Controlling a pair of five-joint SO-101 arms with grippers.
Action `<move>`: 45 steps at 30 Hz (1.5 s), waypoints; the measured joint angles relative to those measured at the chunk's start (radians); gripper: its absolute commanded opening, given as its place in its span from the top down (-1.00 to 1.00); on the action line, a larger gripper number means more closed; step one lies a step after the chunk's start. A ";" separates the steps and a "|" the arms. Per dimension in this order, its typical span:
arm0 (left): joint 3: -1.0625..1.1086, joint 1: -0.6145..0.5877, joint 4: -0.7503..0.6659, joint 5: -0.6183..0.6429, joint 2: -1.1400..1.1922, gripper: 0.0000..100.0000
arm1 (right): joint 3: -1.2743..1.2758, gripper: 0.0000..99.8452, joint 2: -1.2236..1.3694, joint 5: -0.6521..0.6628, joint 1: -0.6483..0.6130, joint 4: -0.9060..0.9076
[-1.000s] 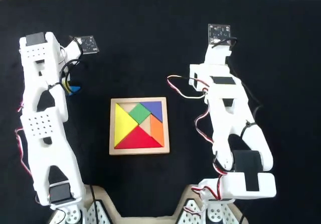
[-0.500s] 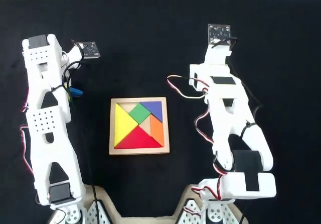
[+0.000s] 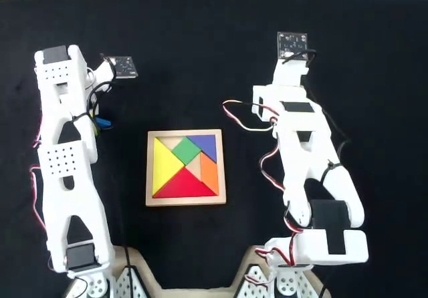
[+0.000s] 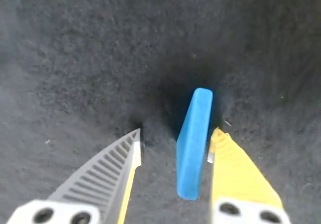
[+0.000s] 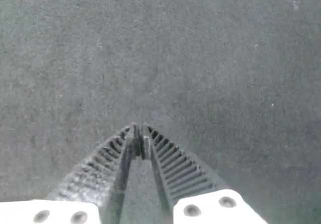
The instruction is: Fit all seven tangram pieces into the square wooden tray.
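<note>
Blue piece (image 4: 194, 143) stands on edge between the left gripper's (image 4: 175, 132) parted fingers, touching one. Tray (image 3: 186, 201) lies between the arms, nearer this one; the right gripper (image 5: 139, 141) is closed, empty.

The bench (image 3: 374, 77) wears matt black cloth, faintly fuzzy. The tray (image 3: 186, 201) is pale, smooth wood. The blue piece (image 4: 194, 143) looks smooth and matt. The right hand (image 5: 139, 133) has ribbed plastic fingers.

Desk (image 3: 200, 57) black. Tray (image 3: 186, 201) pale wood, with yellow piece (image 3: 164, 168), red piece (image 3: 186, 186), green piece (image 3: 187, 151), orange piece (image 3: 209, 172), indigo piece (image 3: 207, 144). Loose piece (image 4: 194, 141) bright blue. Left pincer (image 4: 176, 133): grey ribbed finger (image 4: 110, 169), yellow finger (image 4: 235, 174). Right pincer (image 5: 139, 128) black, ribbed. Arms (image 3: 307, 151) white.
</note>
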 measured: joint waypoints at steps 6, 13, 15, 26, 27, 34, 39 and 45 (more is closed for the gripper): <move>-0.021 0.025 0.008 0.000 0.000 0.93 | 0.000 0.98 0.038 0.000 -0.020 0.000; 0.051 0.035 0.006 0.000 -0.049 0.94 | -0.006 0.98 0.094 0.000 -0.021 0.000; 0.051 0.035 0.006 0.000 -0.060 0.94 | -0.006 0.98 0.094 0.000 -0.023 0.000; 0.249 0.236 0.006 0.354 -0.460 0.94 | -0.006 0.98 0.094 0.000 -0.023 0.000; 0.299 0.272 0.006 0.408 -0.528 0.94 | -0.006 0.98 0.094 0.000 -0.023 0.000; 0.681 0.448 0.009 0.612 -0.927 0.94 | -0.038 0.98 0.094 0.000 -0.020 0.000; 0.807 0.542 -0.014 0.809 -0.985 0.94 | -0.049 0.98 0.094 0.000 -0.015 0.000; 0.982 0.680 -0.109 0.948 -0.987 0.94 | -0.049 0.98 0.094 0.000 0.017 0.000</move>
